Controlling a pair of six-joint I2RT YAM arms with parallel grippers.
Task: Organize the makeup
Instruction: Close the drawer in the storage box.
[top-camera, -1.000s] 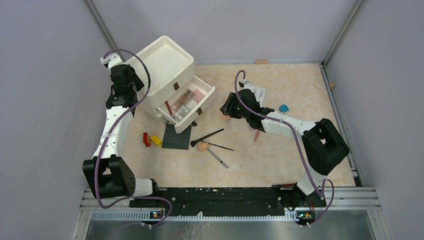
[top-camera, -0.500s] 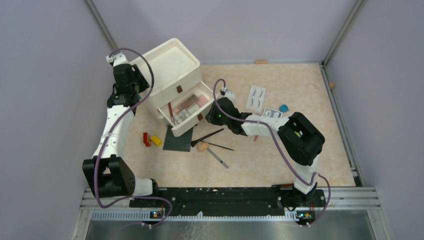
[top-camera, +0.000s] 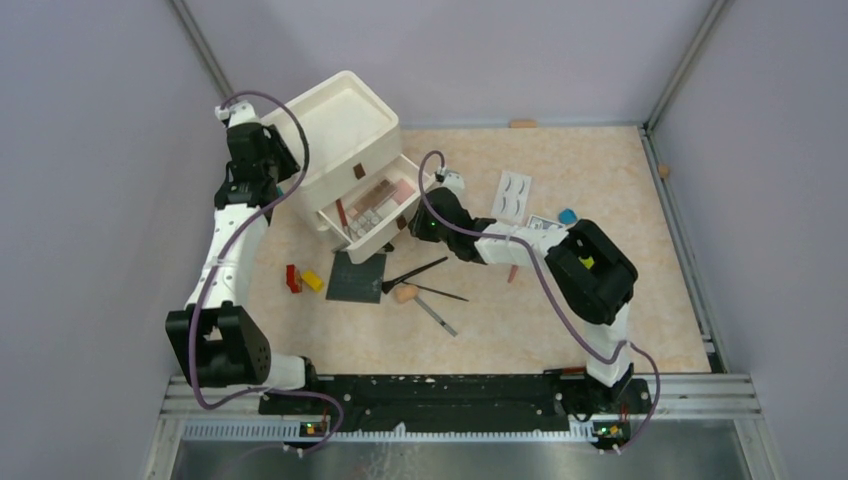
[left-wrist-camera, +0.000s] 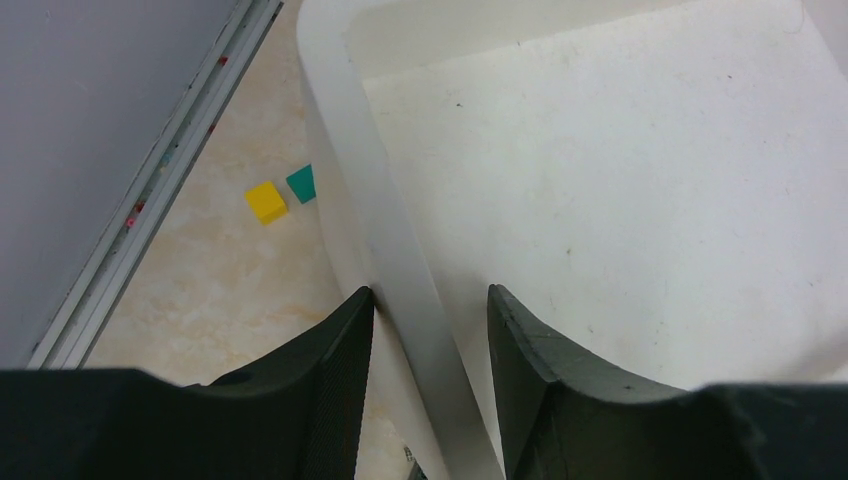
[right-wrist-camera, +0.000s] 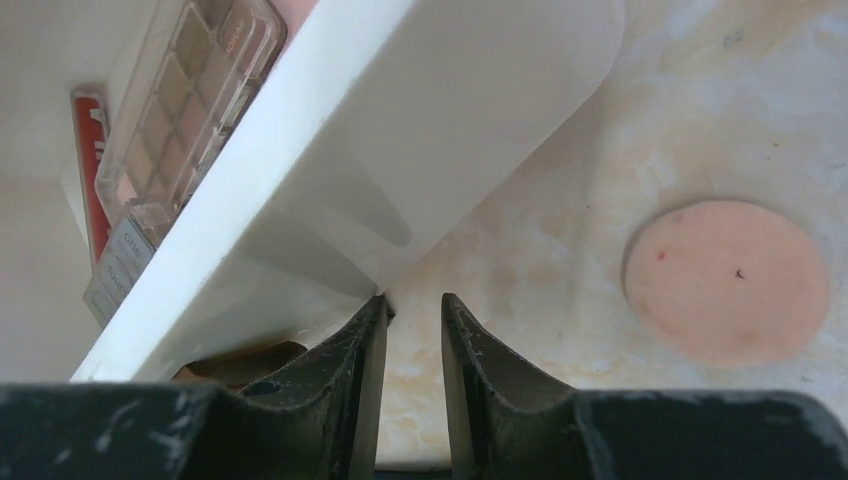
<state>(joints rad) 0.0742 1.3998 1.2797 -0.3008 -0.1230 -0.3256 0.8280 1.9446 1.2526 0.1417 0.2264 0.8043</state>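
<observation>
Makeup drawer (right-wrist-camera: 400, 130), probably closing, now sits at the right gripper's (right-wrist-camera: 413, 300) slightly parted, empty fingertips; left gripper (left-wrist-camera: 430, 300) straddles organizer rim (left-wrist-camera: 330, 100), grip unclear.

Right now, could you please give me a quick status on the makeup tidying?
Left gripper astride box wall. Right gripper narrowly open, empty, at drawer handle. Puff, brushes loose on table.

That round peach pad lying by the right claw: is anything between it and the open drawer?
Yes. The puff lies on the table outside the drawer; its white front wall stands between the puff and the inside. The right gripper sits at that wall's handle. Nothing covers the drawer's top.
</observation>
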